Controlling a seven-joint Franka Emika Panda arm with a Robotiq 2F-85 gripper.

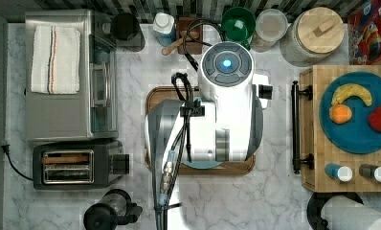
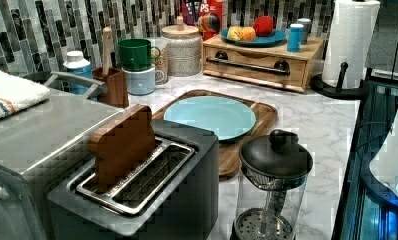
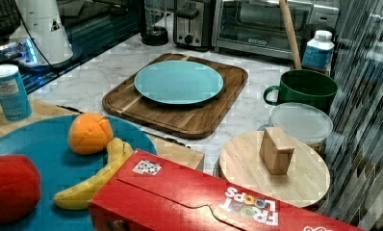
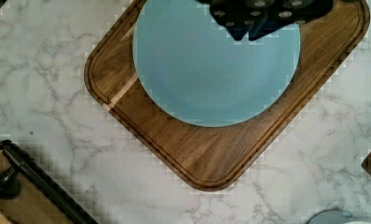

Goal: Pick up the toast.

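Note:
The toast (image 2: 123,145) is a brown slice standing upright in the far slot of the black toaster (image 2: 152,200), with most of it sticking out above the slot. From above, the toast (image 1: 66,158) is a narrow reddish-brown strip in the toaster (image 1: 109,165) at the top view's lower left. My white arm (image 1: 224,96) hangs over the light blue plate (image 4: 211,70) on the wooden board (image 4: 207,154), well to the top view's right of the toaster. The dark gripper (image 4: 263,16) hovers above the plate with nothing in it.
A silver toaster oven (image 1: 69,76) with a folded towel stands beside the toaster. A French press (image 2: 272,185) sits just in front of it. A wooden crate (image 1: 313,129) with fruit, mugs (image 2: 137,55), a jar and a paper towel roll (image 2: 349,40) line the counter's edges.

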